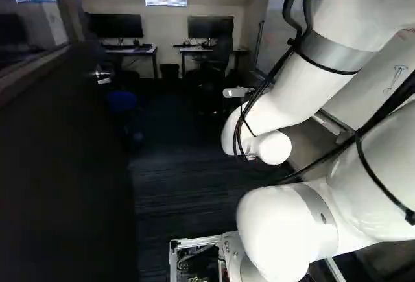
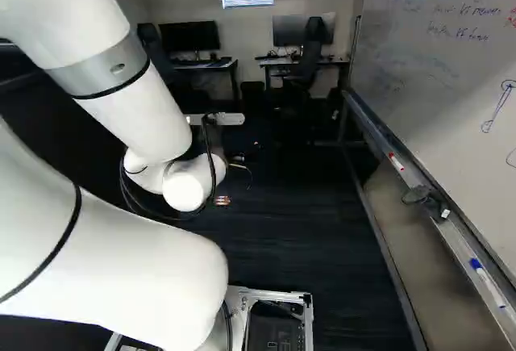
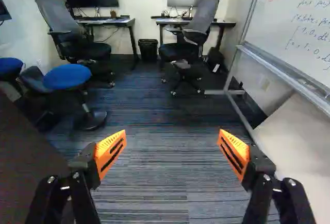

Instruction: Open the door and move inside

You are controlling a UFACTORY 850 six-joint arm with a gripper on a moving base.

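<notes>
Against the dark floor in the right base view, the gripper shows only faintly at the arm's far end. In the wrist view the gripper is open, its orange pads wide apart with nothing between them. A dark, flat surface, apparently the door, fills the left of the left base view, with a framed pane above. Part of this surface appears beside one finger in the wrist view, apart from the pads. A small silver handle is visible at its edge in the left base view. Striped carpet lies ahead of the gripper.
A whiteboard with a tray runs along the right side, its metal foot on the floor. Blue stools, office chairs, desks and a bin stand farther inside.
</notes>
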